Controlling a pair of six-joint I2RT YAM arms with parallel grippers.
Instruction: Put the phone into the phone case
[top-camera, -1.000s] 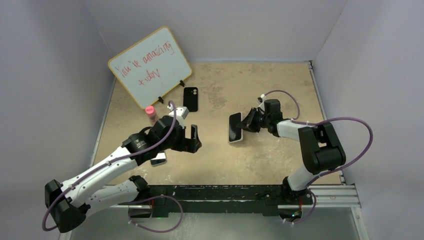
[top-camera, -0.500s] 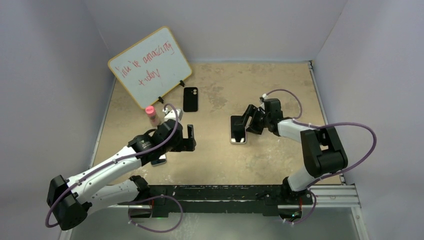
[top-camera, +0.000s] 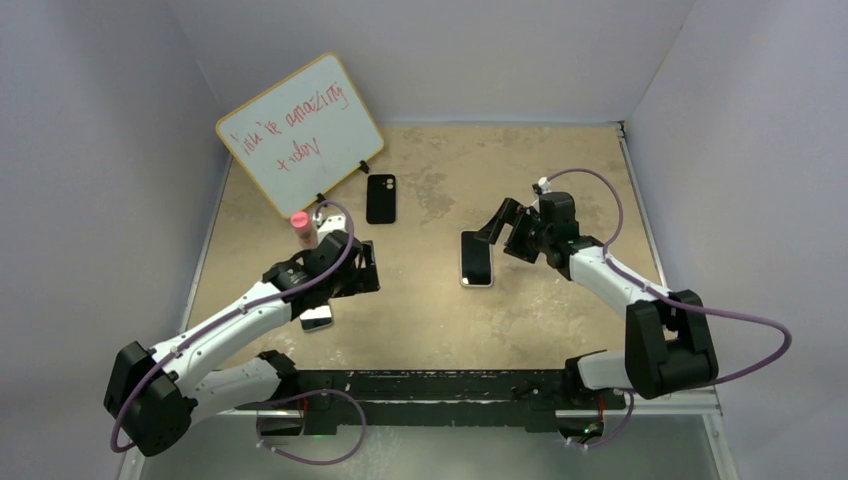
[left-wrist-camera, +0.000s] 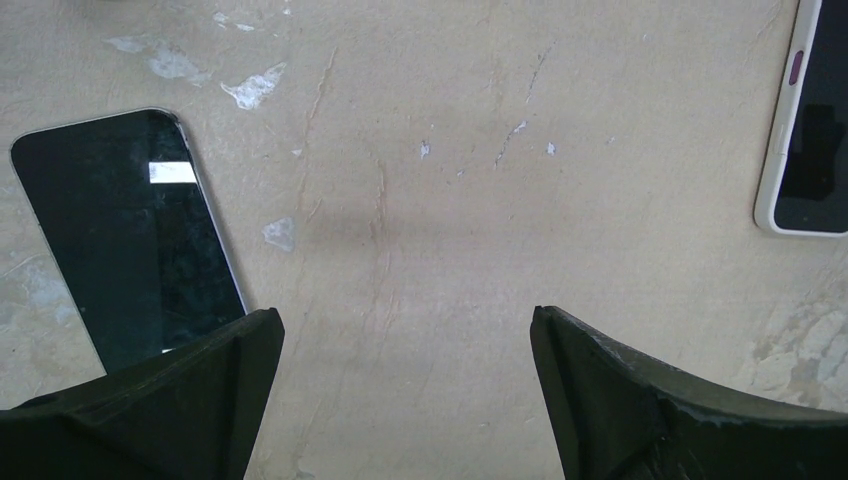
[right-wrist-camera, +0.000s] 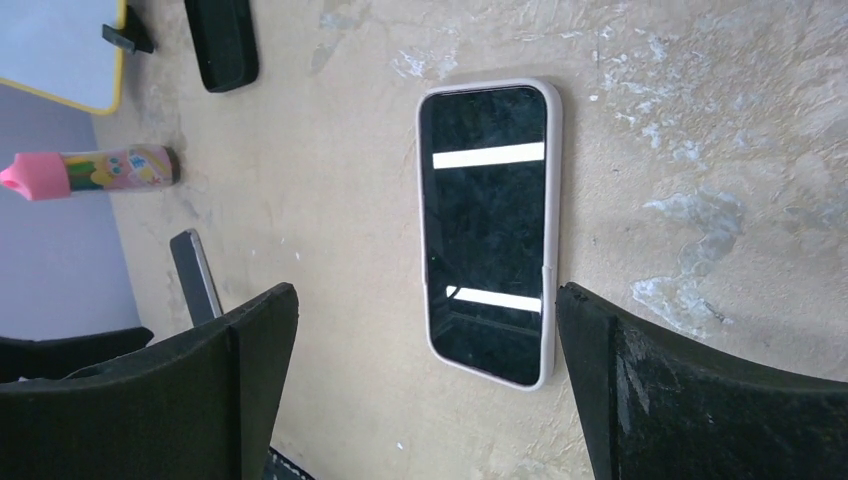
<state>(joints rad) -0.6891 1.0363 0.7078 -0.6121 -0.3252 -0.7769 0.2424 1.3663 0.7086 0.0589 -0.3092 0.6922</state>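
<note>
Top external view: right end effector has just set down the whitish-rimmed phone.
We find the phone (left-wrist-camera: 125, 235) lying apart from the phone case (top-camera: 380, 198); left end effector (left-wrist-camera: 405, 320) and right end effector (right-wrist-camera: 428, 295) gape wide, empty.

The scuffed tan table (top-camera: 430, 320) carried a whiteboard (top-camera: 300, 132) at its back left, with the phone case (top-camera: 380, 198) and a pink-capped tube (top-camera: 303, 229) near it. The phone (left-wrist-camera: 120, 230) lay screen-up nearer the front. A whitish-rimmed phone (top-camera: 477, 258) lay screen-up mid-table.
</note>
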